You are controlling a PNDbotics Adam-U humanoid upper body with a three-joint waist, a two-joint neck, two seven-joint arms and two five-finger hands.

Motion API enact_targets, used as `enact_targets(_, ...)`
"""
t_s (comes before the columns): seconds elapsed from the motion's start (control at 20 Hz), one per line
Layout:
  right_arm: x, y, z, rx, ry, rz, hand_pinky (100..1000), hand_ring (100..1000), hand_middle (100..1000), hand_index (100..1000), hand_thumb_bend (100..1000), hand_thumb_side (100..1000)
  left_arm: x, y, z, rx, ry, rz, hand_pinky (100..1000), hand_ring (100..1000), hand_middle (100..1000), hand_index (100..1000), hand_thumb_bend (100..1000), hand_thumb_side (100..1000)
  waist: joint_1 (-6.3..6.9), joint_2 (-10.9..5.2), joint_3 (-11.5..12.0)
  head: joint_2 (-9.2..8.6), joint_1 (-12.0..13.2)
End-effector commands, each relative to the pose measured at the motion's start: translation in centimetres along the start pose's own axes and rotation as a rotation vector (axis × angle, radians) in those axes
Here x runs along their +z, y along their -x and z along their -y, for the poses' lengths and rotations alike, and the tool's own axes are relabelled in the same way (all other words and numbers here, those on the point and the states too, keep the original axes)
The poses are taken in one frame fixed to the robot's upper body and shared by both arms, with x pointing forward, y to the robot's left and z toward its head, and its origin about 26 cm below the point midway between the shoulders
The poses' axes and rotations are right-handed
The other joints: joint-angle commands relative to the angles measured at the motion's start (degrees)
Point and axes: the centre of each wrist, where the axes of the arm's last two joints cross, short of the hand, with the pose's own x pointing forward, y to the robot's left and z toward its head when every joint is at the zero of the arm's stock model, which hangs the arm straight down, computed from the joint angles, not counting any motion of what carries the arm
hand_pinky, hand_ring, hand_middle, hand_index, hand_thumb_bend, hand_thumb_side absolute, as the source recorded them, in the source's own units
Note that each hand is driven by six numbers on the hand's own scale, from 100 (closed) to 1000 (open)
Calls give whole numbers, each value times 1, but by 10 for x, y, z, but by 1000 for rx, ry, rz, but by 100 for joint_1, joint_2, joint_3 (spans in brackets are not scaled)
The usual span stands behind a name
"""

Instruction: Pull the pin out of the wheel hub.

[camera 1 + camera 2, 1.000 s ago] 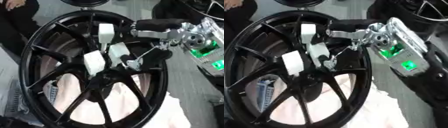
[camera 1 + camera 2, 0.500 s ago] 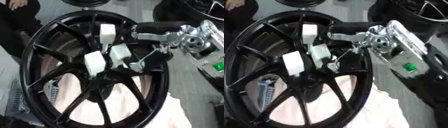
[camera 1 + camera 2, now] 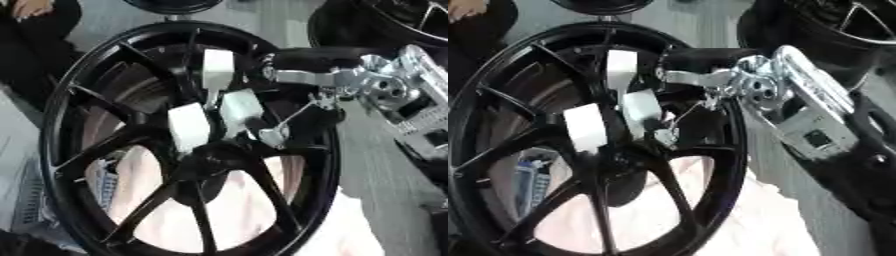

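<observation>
Pin: we cannot pick out a pin as such; near the wheel's centre we see only a small silvery piece (image 3: pixel 273 134) at the end of a thin rod, just right of the hub.
Wheel hub: we see the hub (image 3: pixel 208 159) as the black middle of the wheel, where the spokes meet, slightly below the centre of the left eye view.
Wheel: the black spoked wheel (image 3: pixel 66 107) fills most of both views and appears tilted, its rim running from upper centre down to the lower edge.
White tags: we count three white rectangular pieces on the spokes above the hub, one high (image 3: pixel 217 69), one to the left (image 3: pixel 188 127) and one to the right (image 3: pixel 241 108); the right one sits just beside the silvery piece.
Right hand: our right hand (image 3: pixel 710 80) enters from the right over the rim's upper right part, black and silver, with a thin silver finger (image 3: pixel 686 113) stretching down toward the hub area; whether it grasps anything we cannot tell.
Left hand: it shows in neither view.
Cloth: a pale pinkish cloth (image 3: pixel 236 210) lies under the wheel, showing between the lower spokes and beyond the rim at lower right.
Second wheel: another dark wheel (image 3: pixel 842 25) sits at the upper right, well apart from the hub.
</observation>
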Motion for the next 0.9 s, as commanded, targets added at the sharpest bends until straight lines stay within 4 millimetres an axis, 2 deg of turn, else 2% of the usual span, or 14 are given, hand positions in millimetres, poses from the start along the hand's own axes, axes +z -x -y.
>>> enact_targets(0.05, 4, 0, 4, 9, 1, -28, 847, 856, 767, 854, 100, 290, -6, -8, -9, -12, -17, 33, 758, 448, 523, 755, 180, 243, 51, -71, 5, -77, -12)
enact_targets(0.4, 2, -1, 2, -2, 4, -25, 836, 845, 748, 838, 100, 334, -7, -8, -9, -6, -24, 34, 759, 447, 523, 754, 178, 245, 36, -58, 4, -75, -24)
enact_targets(0.55, 2, -1, 2, -6, 7, -29, 833, 835, 726, 826, 100, 325, -7, -8, -9, -4, -26, 33, 760, 447, 522, 754, 177, 247, 31, -62, 0, -80, -22)
enact_targets(0.7, 2, -1, 2, -14, 17, -37, 821, 813, 663, 793, 100, 299, -7, -8, -9, -3, -26, 31, 761, 447, 522, 754, 175, 248, 26, -71, -3, -81, -18)
enact_targets(0.9, 2, -1, 3, -30, 51, -44, 799, 762, 547, 686, 100, 267, -7, -7, -9, -3, -26, 30, 762, 447, 521, 752, 175, 249, 19, -90, 0, -84, -15)
